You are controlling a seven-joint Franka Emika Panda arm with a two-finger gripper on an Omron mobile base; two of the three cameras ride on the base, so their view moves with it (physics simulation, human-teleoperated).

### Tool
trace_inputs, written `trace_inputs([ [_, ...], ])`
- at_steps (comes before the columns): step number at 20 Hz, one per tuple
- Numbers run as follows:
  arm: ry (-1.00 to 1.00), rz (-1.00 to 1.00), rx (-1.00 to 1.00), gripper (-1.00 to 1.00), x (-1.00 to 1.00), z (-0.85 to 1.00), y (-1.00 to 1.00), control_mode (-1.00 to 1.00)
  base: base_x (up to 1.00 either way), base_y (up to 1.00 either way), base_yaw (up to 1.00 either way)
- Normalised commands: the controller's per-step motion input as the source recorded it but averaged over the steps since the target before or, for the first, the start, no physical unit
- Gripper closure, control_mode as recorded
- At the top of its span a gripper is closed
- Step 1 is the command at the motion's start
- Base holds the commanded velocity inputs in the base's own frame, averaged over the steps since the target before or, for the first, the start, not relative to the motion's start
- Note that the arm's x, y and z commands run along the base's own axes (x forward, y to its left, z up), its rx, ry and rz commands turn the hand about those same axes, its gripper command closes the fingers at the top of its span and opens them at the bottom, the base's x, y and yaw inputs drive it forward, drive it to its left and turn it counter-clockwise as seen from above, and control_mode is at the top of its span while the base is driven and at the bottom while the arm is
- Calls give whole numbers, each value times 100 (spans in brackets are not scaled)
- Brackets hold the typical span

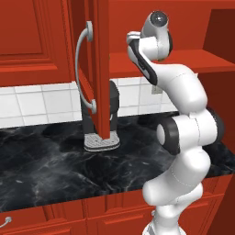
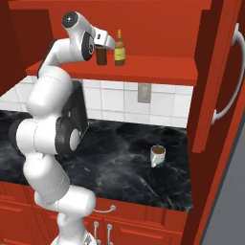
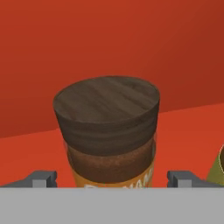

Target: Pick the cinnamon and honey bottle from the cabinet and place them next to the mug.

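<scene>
My fingers (image 3: 112,177) stand wide apart, one tip on each side of the cinnamon (image 3: 107,131), and they grip nothing yet. The jar sits between them with a clear gap on both sides. It stands upright on the red shelf (image 2: 158,64) of the cabinet (image 2: 213,76), and from the right base view I see it just beside the honey bottle (image 2: 119,50), which stands to its right, near but apparently not touching.

The jar looks stout and rigid, probably glass, with a thick dark wooden cap on top and brown powder showing through the wall above an orange label. I judge it light and stiff, so it should not give under a squeeze, but the smooth wall may be slippery and would break if dropped. The best hold, I think, is on the body below the cap, about where my tips are now, gripping across its full width. Taking it by the cap alone risks the cap coming loose or the jar tipping.

The honey bottle's edge shows at the right of my hand view (image 3: 218,168), close to my right tip, so I must close straight and pull out without nudging it. The mug (image 2: 157,155) waits on the dark counter (image 2: 110,158) below, well apart from the shelf.
</scene>
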Motion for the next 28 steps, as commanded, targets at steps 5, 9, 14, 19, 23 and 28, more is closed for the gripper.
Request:
trace_inputs([
  [5,0,0,0,-100,4,-1,0,-100,0,0,0],
  [9,0,0,0,-100,0,0,0,-100,0,0,0],
  [14,0,0,0,100,0,0,0,-100,0,0,0],
  [19,0,0,0,100,0,0,0,-100,0,0,0],
  [23,-9,0,0,100,-13,0,0,-100,0,0,0],
  [28,-16,0,0,100,-53,0,0,-100,0,0,0],
])
